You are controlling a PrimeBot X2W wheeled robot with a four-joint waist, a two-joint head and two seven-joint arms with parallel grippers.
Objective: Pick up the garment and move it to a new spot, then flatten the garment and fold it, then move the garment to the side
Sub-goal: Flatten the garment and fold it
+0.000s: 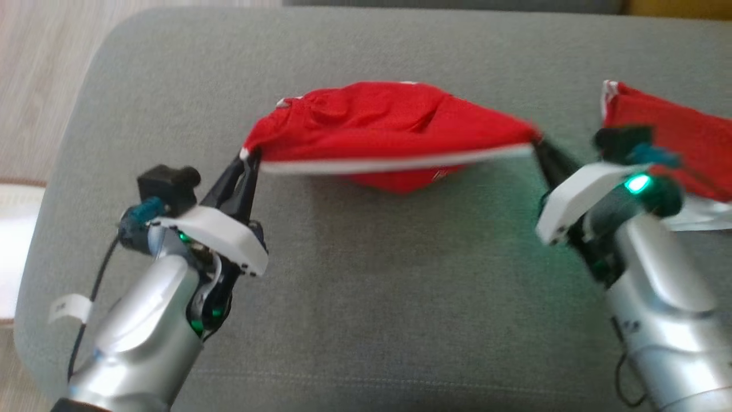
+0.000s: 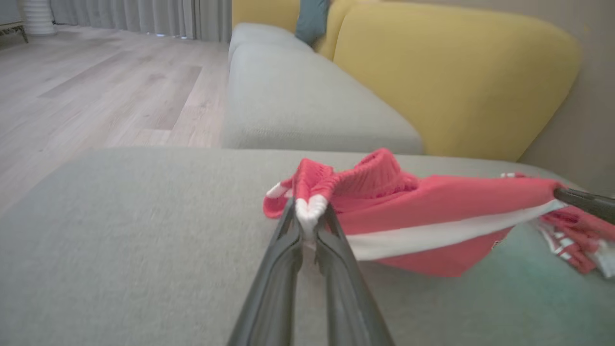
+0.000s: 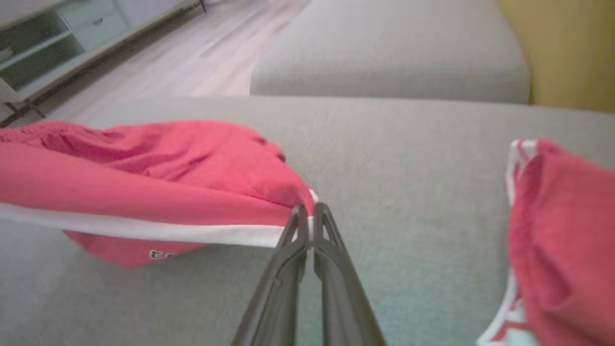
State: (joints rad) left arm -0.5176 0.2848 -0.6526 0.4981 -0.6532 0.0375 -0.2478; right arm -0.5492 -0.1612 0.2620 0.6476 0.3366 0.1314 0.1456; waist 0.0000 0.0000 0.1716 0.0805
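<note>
1. Left hand (image 1: 250, 157) clenched on corner of garment (image 1: 377, 126); right hand (image 1: 540, 146) pinching opposite corner.
2. Garment hangs taut between hands, belly sagging toward sofa cushion (image 1: 366, 274).
3. Judgement: hold tension even, lower both together.

Grey sofa (image 2: 312, 96) (yellow backrest (image 2: 456, 72)) on pale wood floor (image 2: 96, 96).

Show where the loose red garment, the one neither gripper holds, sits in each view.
Head view: loose garment at the right edge, beyond the right gripper.
Left wrist view: loose garment low at the right edge, below the right gripper's tip.
Right wrist view: loose garment along the right edge.
Shared landmark: the held garment, white-banded, pinched by left gripper and right gripper.
</note>
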